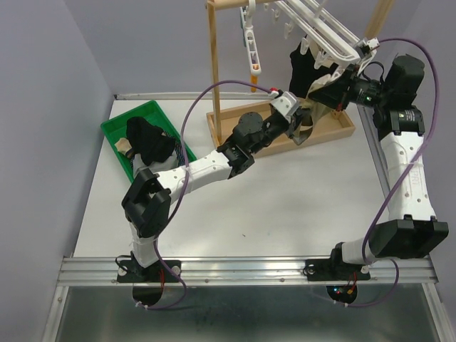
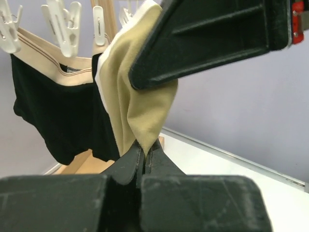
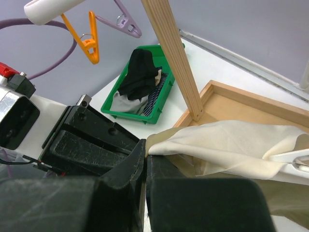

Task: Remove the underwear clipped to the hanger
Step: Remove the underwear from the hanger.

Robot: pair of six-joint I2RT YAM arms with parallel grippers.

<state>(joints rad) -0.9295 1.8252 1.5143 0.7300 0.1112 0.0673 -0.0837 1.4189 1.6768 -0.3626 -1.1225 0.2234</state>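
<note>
A tan underwear [image 2: 140, 101] hangs from the white clip hanger [image 1: 313, 25], with a white clip [image 3: 289, 157] on its cloth. My left gripper [image 2: 144, 147] is shut on its lower tip. My right gripper [image 3: 147, 151] is shut on an edge of the same tan underwear [image 3: 231, 145], just above the left one. In the top view both grippers, left [image 1: 305, 127] and right [image 1: 320, 91], meet under the hanger. A black underwear [image 2: 58, 111] with a tan waistband hangs beside it from white clips [image 2: 63, 21].
The hanger's wooden post [image 3: 174, 58] rises from a wooden base tray [image 1: 335, 128] at the back of the table. A green bin [image 1: 117, 132] at the left holds black, grey and striped garments. Orange [image 3: 89, 38] and purple [image 3: 125, 19] clips dangle nearby.
</note>
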